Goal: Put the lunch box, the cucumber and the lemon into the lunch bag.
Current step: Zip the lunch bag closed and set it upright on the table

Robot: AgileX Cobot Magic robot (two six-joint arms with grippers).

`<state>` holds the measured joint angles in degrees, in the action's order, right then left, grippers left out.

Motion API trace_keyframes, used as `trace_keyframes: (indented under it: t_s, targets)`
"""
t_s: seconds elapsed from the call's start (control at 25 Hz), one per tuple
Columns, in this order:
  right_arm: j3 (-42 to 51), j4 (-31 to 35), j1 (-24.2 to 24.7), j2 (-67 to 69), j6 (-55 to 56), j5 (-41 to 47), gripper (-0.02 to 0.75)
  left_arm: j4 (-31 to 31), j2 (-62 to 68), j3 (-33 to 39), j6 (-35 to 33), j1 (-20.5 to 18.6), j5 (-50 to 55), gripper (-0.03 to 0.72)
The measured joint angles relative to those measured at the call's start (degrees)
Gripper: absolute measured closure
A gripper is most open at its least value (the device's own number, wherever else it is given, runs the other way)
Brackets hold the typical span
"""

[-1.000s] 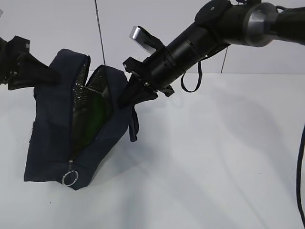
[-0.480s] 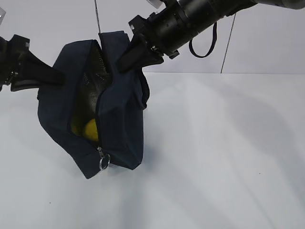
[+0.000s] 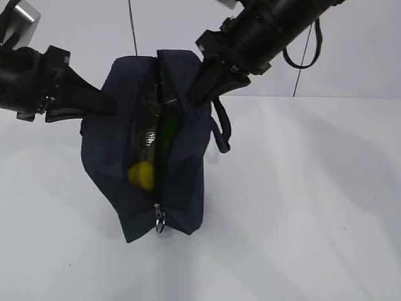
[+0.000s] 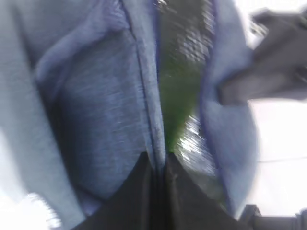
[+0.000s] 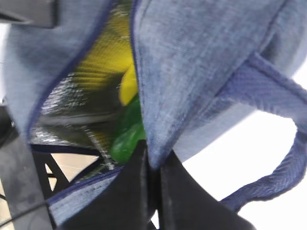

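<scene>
While both black end effectors pinch opposite top edges of the boxy dark navy fabric lunch bag (image 3: 182, 175), left end effector (image 3: 108, 105) and right end effector (image 3: 195, 95) hold it hanging above the white surface (image 3: 301, 207). Inside its silver-lined opening sit the small yellow lemon (image 3: 142, 175) and the long dark green cucumber (image 3: 166, 135). No readable writing shows; a metal ring pull (image 3: 159, 219) hangs low.

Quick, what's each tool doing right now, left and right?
Left tool: closed, pinching the lunch bag by its opening edge.
Right tool: closed, pinching the bag's other edge; bag held up off the table.
</scene>
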<state>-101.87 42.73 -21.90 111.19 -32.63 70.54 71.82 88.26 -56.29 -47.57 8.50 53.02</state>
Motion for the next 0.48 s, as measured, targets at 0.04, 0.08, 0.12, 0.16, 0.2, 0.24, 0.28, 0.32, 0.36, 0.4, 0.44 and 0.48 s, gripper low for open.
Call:
trace_keyframes:
  t_s: [0.04, 0.08, 0.12, 0.16, 0.2, 0.24, 0.28, 0.32, 0.36, 0.4, 0.44, 0.48]
  targets:
    - [2.37, 0.00, 0.32, -1.66, -0.16, 0.00, 0.717, 0.00, 0.00, 0.00, 0.00, 0.65, -1.31, 0.685]
    - [4.68, 0.10, 0.75, -3.18, -0.54, -0.12, 0.717, 0.00, -0.37, 0.00, 0.00, 1.59, -2.50, 0.685]
    - [7.74, 0.10, 1.18, -5.13, -0.95, -0.52, 0.717, -0.11, -0.82, 0.00, 0.20, 2.67, -3.86, 0.685]
    - [10.98, 0.10, 1.52, -7.12, -1.60, -1.52, 0.717, -0.11, -1.15, 0.00, 0.44, 3.65, -5.04, 0.685]
    - [14.07, 0.23, 1.67, -8.79, -2.25, -2.78, 0.717, -0.19, -1.63, 0.00, 0.89, 4.85, -6.20, 0.685]
    - [16.38, 0.34, 1.80, -10.62, -2.98, -4.26, 0.717, -0.19, -1.80, 0.00, 1.12, 5.97, -7.17, 0.685]
    - [18.64, 0.47, 1.80, -12.10, -3.92, -5.43, 0.717, -0.19, -1.90, 0.00, 1.42, 7.02, -8.03, 0.685]
    - [20.25, 0.74, 1.80, -13.00, -4.77, -6.01, 0.717, -0.19, -1.90, 0.00, 1.49, 7.84, -8.67, 0.685]
    - [21.10, 0.74, 1.80, -13.71, -5.46, -6.49, 0.717, -0.19, -1.65, 0.00, 1.49, 8.78, -9.02, 0.685]
    - [21.63, 0.74, 1.80, -13.94, -5.80, -6.87, 0.717, -0.19, -1.34, 0.00, 1.53, 9.81, -9.48, 0.685]
    - [21.81, 0.83, 1.80, -13.94, -6.19, -7.40, 0.717, -0.19, -1.05, 0.00, 1.53, 10.71, -10.31, 0.685]
    - [21.92, 0.73, 1.86, -13.94, -6.52, -8.05, 0.717, -0.19, -0.61, 0.00, 1.53, 11.76, -11.49, 0.685]
